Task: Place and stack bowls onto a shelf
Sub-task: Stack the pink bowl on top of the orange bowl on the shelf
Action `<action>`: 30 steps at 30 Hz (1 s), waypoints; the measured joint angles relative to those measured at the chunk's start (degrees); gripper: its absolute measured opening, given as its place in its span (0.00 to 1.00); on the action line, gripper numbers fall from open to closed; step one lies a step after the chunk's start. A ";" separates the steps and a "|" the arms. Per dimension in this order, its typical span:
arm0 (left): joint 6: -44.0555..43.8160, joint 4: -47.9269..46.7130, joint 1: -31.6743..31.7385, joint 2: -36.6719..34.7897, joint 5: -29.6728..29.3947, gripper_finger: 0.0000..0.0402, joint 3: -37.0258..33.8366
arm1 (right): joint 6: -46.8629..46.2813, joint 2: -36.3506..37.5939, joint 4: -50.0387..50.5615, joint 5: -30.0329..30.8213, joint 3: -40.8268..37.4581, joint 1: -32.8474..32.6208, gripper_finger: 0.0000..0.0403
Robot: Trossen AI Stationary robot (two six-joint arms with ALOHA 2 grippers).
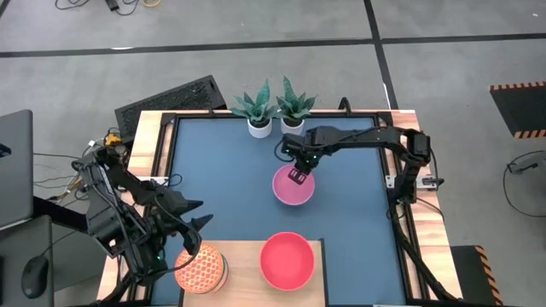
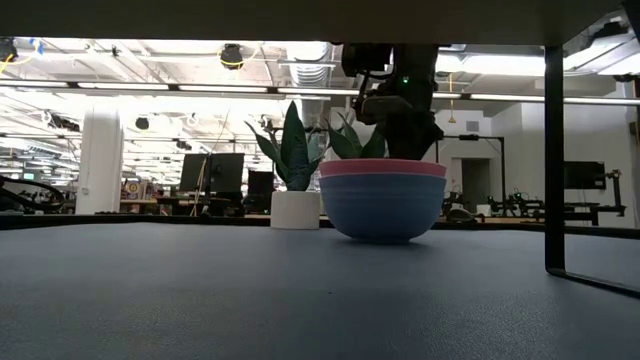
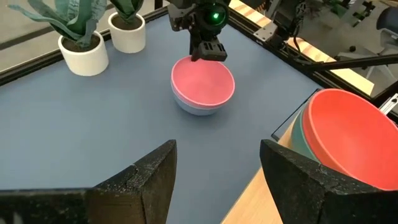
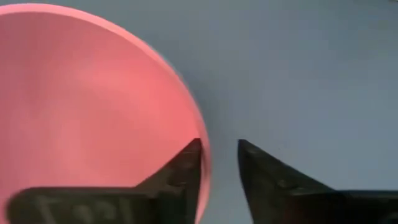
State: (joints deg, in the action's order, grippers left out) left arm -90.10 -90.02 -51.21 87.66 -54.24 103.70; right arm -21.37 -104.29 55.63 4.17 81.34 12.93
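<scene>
Pink bowl (image 1: 293, 188) nested in a light blue bowl (image 2: 382, 208), both plain. Red bowl (image 1: 287, 260), plain, sits inside a green bowl (image 3: 298, 138). Small bowl (image 1: 200, 269): orange-red with a white lattice pattern. Shelf (image 1: 246, 273): pale wood. Desk (image 1: 222, 170): dark blue top. Two pots (image 1: 260, 127): white, holding green plants. Both arms and their fingers: black.

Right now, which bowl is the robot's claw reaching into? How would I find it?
Find the two white pots with green plants at the back of the dark blue table. Just in front of them sits the pink bowl, nested inside a light blue bowl. It is the only one out on the blue, with the right gripper straddling its rim.
</scene>
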 joint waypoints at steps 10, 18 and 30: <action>0.39 -0.01 -0.01 -0.02 1.39 0.54 0.00 | -1.85 0.08 -0.26 -2.28 0.00 -0.68 0.07; 2.19 0.01 -0.01 -0.04 1.44 0.54 0.00 | -6.84 5.43 0.92 -3.00 0.82 -1.32 0.07; 2.44 0.01 -0.01 -0.04 1.44 0.54 0.00 | -13.21 17.66 0.71 -2.93 3.84 -2.53 0.07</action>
State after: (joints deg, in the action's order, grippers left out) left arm -87.66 -90.02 -51.22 87.61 -52.80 103.70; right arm -34.57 -86.63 56.34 1.23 85.18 10.40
